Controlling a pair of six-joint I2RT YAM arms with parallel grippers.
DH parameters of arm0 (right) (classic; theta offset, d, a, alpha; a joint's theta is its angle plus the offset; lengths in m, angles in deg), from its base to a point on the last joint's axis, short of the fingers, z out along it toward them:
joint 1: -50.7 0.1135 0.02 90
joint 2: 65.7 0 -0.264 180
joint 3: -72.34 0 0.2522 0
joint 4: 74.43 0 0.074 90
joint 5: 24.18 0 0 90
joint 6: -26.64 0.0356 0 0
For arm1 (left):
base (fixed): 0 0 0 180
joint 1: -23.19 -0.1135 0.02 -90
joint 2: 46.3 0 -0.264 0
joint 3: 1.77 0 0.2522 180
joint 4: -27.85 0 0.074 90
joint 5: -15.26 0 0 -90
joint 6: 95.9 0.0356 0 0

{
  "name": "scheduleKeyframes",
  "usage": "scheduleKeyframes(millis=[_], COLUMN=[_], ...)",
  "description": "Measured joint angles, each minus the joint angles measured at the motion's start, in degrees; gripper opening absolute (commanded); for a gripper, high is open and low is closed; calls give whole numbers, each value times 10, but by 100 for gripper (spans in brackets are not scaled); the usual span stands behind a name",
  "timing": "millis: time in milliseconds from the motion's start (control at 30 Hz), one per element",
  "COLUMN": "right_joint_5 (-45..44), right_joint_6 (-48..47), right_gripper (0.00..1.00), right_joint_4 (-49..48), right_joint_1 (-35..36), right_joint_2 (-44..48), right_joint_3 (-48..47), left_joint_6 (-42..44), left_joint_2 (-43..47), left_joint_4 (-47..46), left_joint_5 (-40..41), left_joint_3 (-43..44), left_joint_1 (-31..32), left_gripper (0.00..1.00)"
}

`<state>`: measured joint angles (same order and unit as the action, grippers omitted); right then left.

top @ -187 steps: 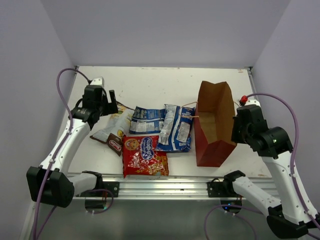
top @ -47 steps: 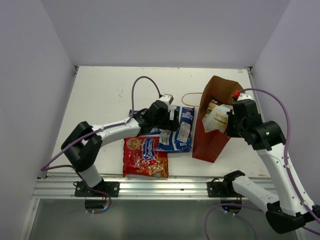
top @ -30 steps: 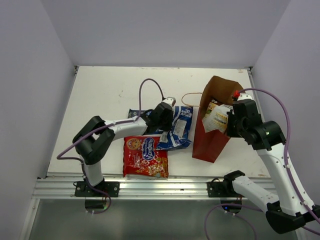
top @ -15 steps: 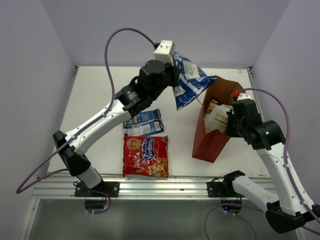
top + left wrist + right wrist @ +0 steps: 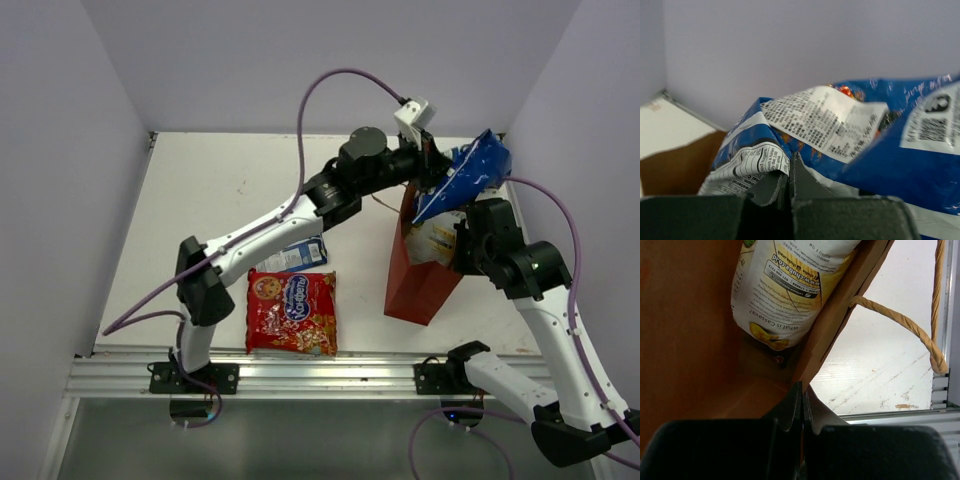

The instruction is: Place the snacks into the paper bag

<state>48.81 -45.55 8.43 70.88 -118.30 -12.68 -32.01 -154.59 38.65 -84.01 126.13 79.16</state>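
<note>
My left gripper is shut on the edge of a blue-and-white pack, which hangs tilted in the air over the open mouth of the paper bag. The bag stands upright at the right of the table. Its rim wall is pinched in my shut right gripper. A white-and-brown chip bag lies inside the bag. The red cookie pack and a second blue-and-white pack lie flat on the table.
One twine handle hangs outside the bag on its right. The left arm stretches across the middle of the table. A metal rail runs along the near edge, and walls close in the table at the back and sides.
The left arm lifted the blue-and-white pack off the table and swung it right, over the bag's mouth. The right gripper kept its hold on the bag rim.
</note>
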Motion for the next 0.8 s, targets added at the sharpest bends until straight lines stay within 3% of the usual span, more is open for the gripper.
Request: scheduleKeyframes(millis=[167, 433, 467, 500, 533, 600, 633, 800], right_joint_5=[0, 1, 1, 1, 1, 2, 2, 4], right_joint_6=[0, -1, -1, -1, -1, -1, -1, -1], right_gripper=[0, 0, 0, 0, 0, 0, 0, 0], right_joint_4=[3, 3, 3, 2, 2, 2, 1, 0], right_joint_1=[0, 0, 0, 0, 0, 0, 0, 0], right_joint_2=[1, 1, 1, 1, 1, 1, 1, 1], right_joint_3=[-1, -1, -1, -1, -1, -1, -1, -1], left_joint_6=[-59, -93, -93, -93, -92, -90, -90, -71], left_joint_2=[-110, -105, -102, -101, -100, -95, -92, -83], left_joint_4=[-2, 15, 26, 36, 42, 51, 53, 84], left_joint_5=[-103, -109, -99, -91, -83, -74, -69, -30], left_joint_3=[22, -51, -54, -54, -54, -54, -54, -9], left_joint_1=[-20, -38, -40, -41, -42, -43, -43, -33], left_gripper=[0, 0, 5, 18, 49, 76, 97, 100])
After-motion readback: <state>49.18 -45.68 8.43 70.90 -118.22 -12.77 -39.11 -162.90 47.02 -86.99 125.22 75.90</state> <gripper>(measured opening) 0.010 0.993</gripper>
